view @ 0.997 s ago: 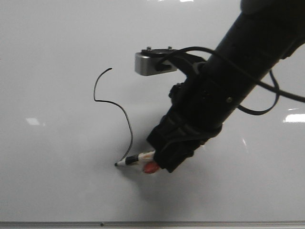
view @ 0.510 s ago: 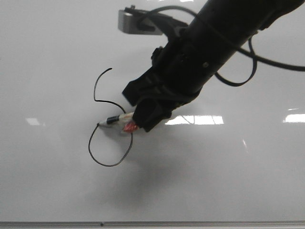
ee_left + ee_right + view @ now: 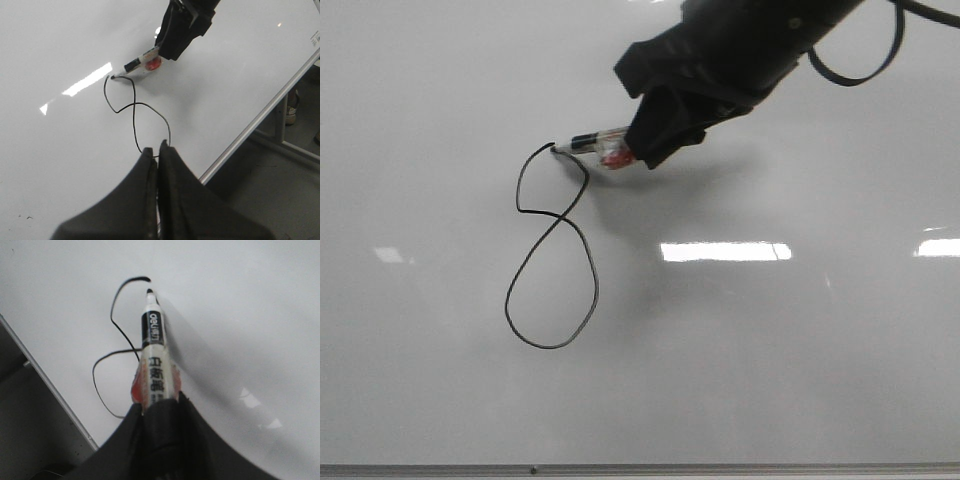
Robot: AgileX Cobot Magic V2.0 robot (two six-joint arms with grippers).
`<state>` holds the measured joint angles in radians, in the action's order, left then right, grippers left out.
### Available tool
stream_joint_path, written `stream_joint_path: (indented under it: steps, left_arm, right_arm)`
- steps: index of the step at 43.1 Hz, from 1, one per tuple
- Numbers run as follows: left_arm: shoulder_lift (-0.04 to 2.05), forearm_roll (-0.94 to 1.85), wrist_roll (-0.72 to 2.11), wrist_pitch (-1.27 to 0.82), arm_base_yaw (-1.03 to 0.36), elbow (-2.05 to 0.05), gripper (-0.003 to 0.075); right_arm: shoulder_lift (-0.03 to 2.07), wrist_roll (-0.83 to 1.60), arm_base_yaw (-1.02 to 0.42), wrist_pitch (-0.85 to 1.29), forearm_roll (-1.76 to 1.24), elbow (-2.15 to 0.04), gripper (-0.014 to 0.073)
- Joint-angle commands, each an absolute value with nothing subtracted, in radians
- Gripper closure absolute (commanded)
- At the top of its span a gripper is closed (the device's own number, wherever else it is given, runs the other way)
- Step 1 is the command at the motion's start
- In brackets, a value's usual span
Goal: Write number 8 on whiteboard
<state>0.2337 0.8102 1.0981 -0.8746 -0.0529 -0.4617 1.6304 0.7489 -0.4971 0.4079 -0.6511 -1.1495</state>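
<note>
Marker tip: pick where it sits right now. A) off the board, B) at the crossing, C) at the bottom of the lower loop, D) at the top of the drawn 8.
D: the marker tip meets the top of the 8, held by the right gripper.

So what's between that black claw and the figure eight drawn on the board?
A white marker pen bridges them: the right end effector grips its barrel, and its black tip meets the thin black number 8 at the top, clearest in the front view.
</note>
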Motion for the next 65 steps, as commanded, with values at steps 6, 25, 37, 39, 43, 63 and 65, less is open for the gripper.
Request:
stream_joint_path:
  steps: [6, 25, 37, 39, 43, 63, 65]
  left_arm:
    - [0.243, 0.864, 1.089, -0.826, -0.050, -0.486, 0.0739]
    - [0.566, 0.781, 1.227, -0.921, -0.063, -0.722, 0.0408]
    - [0.787, 0.607, 1.191, -0.931, -0.314, -0.885, 0.0381]
    - [0.810, 0.586, 1.165, -0.940, -0.368, -0.897, 0.0381]
    - [0.848, 0.567, 1.145, -0.931, -0.461, -0.914, 0.0381]
    - [0.896, 0.505, 1.092, -0.931, -0.522, -0.927, 0.0558]
    - [0.896, 0.493, 1.092, -0.931, -0.522, -0.927, 0.0604]
  right_arm:
    - [1.541, 0.754, -0.533, 0.391, -0.641, -1.208, 0.0651]
    - [1.412, 1.091, -0.656, 0.873, -0.436, -1.403, 0.0651]
    - [1.412, 1.091, -0.848, 0.873, -0.299, -1.442, 0.0651]
    - [1.412, 1.091, -0.874, 0.864, -0.294, -1.442, 0.0651]
    - [1.412, 1.091, -0.916, 0.845, -0.292, -1.442, 0.0651]
    - [1.412, 1.090, -0.949, 0.837, -0.296, -1.442, 0.0651]
    - [1.412, 1.090, -0.949, 0.838, -0.304, -1.442, 0.0651]
